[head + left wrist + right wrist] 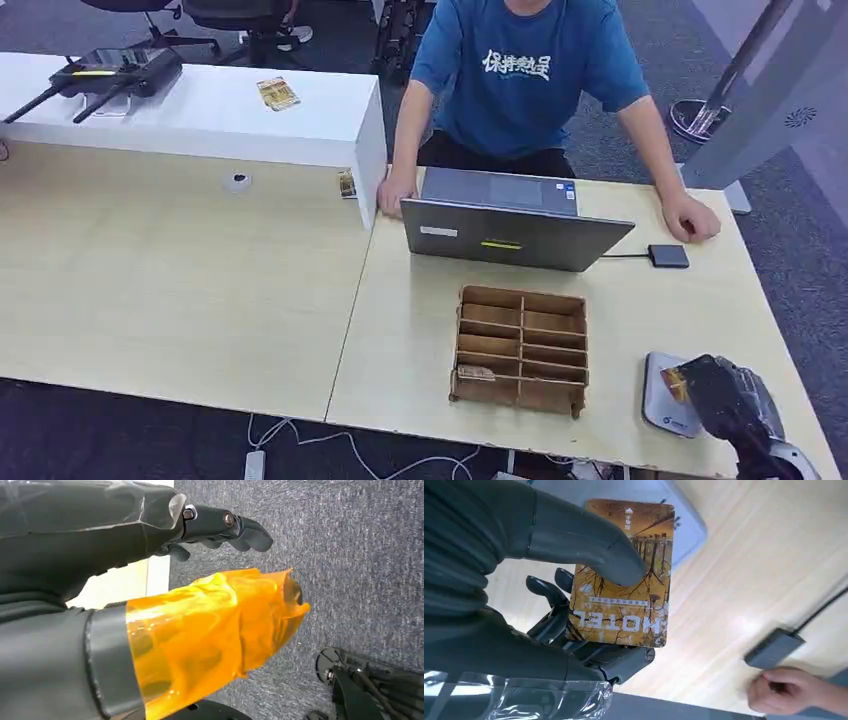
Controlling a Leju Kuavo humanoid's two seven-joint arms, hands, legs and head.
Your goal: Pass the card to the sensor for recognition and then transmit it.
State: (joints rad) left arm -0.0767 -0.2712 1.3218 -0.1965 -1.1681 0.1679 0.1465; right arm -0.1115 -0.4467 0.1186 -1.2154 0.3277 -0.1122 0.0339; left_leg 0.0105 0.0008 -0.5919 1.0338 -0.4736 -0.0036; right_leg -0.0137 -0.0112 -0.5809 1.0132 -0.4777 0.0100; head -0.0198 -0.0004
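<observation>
1. While our right hand (574,605) pinched the card (624,575) between its thick thumb and the darker fingers (544,592) beneath, the card's printed face lay open to the wrist camera and the thumb pressed on its middle.
2. Just beyond the fingertips, under the card's far edge, lay the pale grey sensor pad (684,525); in the head view our right hand (725,400) hung over the same sensor pad (660,400) with the card (677,382) at its rim. Whether the card touched the pad, we could not tell.
3. We judged the pick-up done and the reading in hand; nothing told us whether recognition had been made.
4. In the head view, to the left of our right hand, stood the wooden slotted box (521,348), with what looked like another card in a near slot, and past it the laptop (515,225).
5. Farthest out, a person's hand (784,690) rested by a small dark adapter (774,647) on the table (640,300); we judged the handing-over was left to do.
6. Our left hand (220,527) hung over the carpet, fingers loosely curled, holding nothing we could see.
</observation>
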